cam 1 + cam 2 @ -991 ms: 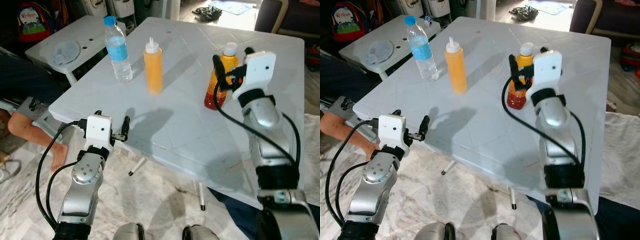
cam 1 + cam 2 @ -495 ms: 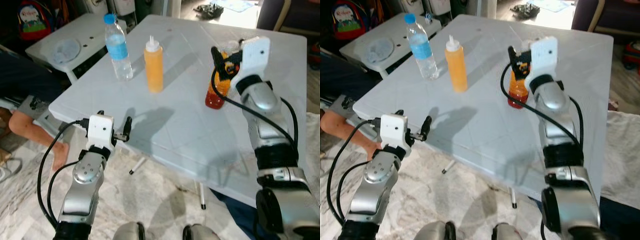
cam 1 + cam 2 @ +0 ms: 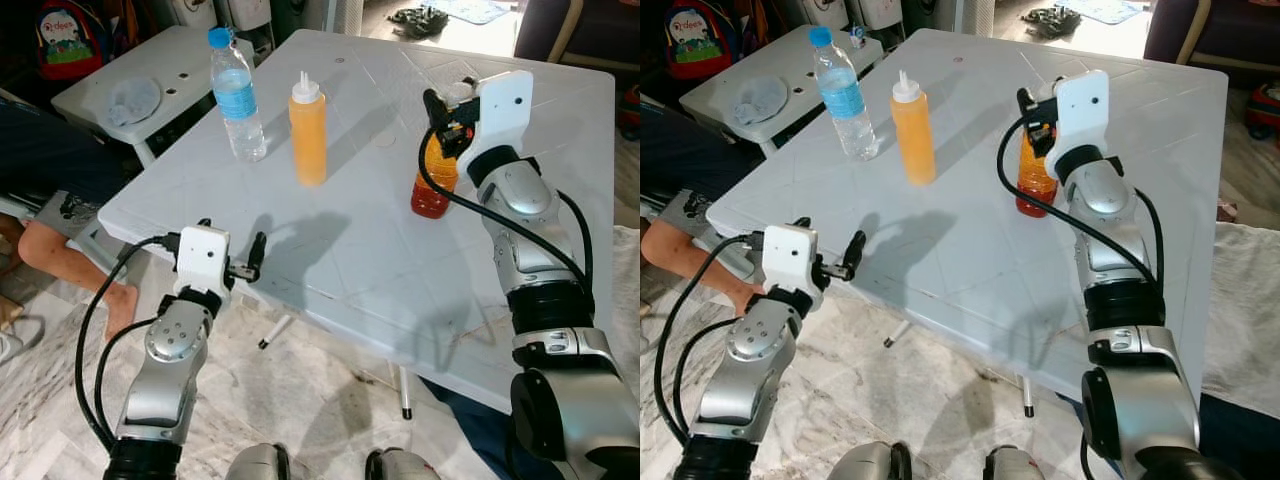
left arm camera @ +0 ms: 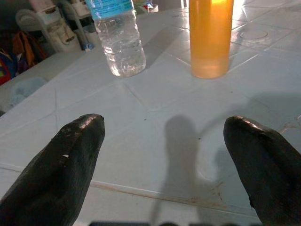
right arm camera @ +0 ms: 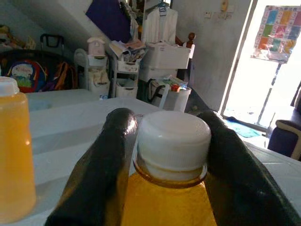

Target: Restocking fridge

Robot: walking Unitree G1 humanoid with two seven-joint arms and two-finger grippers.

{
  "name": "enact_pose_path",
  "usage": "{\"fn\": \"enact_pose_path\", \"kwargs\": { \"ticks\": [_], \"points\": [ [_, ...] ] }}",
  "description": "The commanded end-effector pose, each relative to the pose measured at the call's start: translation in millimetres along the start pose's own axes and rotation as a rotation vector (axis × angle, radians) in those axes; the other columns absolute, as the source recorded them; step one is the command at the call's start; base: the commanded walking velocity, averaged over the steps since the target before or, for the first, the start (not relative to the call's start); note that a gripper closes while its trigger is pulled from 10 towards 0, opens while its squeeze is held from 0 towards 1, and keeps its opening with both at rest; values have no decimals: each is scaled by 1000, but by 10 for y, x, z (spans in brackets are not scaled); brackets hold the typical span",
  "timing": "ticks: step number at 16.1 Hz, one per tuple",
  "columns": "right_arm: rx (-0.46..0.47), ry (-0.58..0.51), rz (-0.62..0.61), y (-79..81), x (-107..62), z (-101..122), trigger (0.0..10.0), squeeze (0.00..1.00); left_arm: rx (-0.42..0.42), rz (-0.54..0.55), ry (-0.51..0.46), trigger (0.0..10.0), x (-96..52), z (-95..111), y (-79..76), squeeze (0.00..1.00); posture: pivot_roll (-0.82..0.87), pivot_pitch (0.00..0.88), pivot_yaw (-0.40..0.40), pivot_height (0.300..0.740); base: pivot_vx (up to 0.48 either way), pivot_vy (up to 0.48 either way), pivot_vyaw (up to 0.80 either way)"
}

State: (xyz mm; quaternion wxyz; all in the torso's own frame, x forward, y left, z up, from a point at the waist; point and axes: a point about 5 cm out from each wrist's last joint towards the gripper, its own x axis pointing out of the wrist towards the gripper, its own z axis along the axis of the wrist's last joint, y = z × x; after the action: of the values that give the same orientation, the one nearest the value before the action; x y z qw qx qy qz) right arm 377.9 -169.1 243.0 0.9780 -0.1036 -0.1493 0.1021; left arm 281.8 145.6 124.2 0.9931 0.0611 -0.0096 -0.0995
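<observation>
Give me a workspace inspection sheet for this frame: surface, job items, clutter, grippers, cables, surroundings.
Surface: white tiled table, some scuffs near the front edge.
Job's things: water bottle, blue cap, upright at the far left; orange squeeze bottle upright beside it; juice bottle, white cap, upright at the right.
Clutter: nothing seen on the table.
Grippers: right gripper has a finger on each side of the juice bottle's cap, gripping it. Left gripper open, low at the table's near edge, holding nothing.
Cables: black cables loop along both forearms, off the bottles.
Surroundings: smaller white side table at the left, a person's leg beside it, marble floor.
</observation>
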Motion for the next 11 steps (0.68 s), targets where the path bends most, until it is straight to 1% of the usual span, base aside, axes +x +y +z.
{"fn": "enact_pose_path", "kwargs": {
  "ticks": [1, 3, 5, 6, 8, 9, 10, 11],
  "points": [
    [-4, 13, 8, -6, 18, 10, 0, 0, 0, -12, 13, 10000, 10, -8, 26, 0, 50, 117, 101, 740, 0, 0, 0],
    [4, 31, 0, -24, -6, -15, 0, 0, -6, -19, 25, 10000, 38, -1, 18, 0, 36, 110, 106, 740, 0, 0, 0],
    [20, 48, -11, -25, -42, -11, 0, 0, -31, -24, 43, 10000, 56, 9, 31, 0, 33, 95, 106, 740, 0, 0, 0],
    [49, 63, -17, -13, -88, -3, 0, 0, -35, -33, 53, 10000, 71, 27, 23, 0, 34, 85, 97, 740, 0, 0, 0],
    [107, 116, -10, 72, -218, -37, 0, 0, -30, -30, 45, 10000, 97, 60, 23, 0, 23, 55, 60, 740, 0, 0, 0],
    [151, 125, 18, 225, -337, -25, 0, 0, -36, 15, 41, 10000, 103, 40, 65, 0, 16, 40, 44, 740, 0, 0, 0],
    [170, 81, 51, 367, -458, 46, 275, 0, -47, 84, 50, 10000, 90, 6, 109, 0, 21, 28, 42, 740, 0, 0, 0],
    [186, 53, 67, 452, -542, 91, 1137, 0, -63, 128, 60, 10000, 84, -5, 133, 0, 27, 27, 47, 740, 0, 0, 0]
  ]
}}
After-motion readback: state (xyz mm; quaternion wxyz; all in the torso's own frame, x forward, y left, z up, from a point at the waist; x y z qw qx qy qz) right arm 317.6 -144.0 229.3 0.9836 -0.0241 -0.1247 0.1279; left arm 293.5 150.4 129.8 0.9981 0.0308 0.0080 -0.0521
